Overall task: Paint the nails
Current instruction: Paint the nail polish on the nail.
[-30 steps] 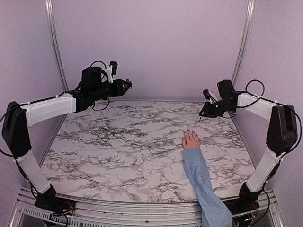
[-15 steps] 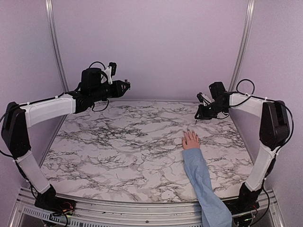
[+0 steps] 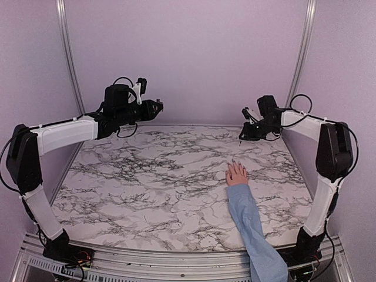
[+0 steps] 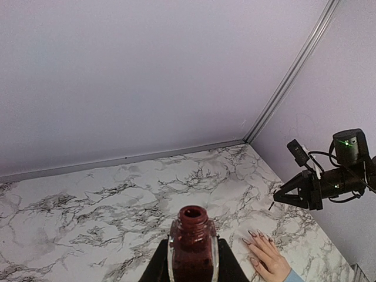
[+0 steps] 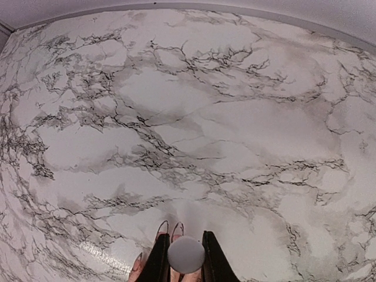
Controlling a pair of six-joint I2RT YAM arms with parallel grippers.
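A small pinkish hand with a light-blue sleeve lies flat on the marble table, right of the middle. Its nails are long and dark-edged, and they also show as nails in the left wrist view and nails in the right wrist view. My left gripper is shut on an uncapped bottle of dark red polish and hangs high at the back left. My right gripper is shut on a round pale cap. Its thin brush points down, above and behind the fingertips.
The white marble table has lilac walls on three sides and metal posts in the back corners. The sleeved forearm crosses the near right part of the table to its front edge.
My right gripper has drawn left and toward the back wall with the cap and brush. The left arm and the hand have hardly moved.
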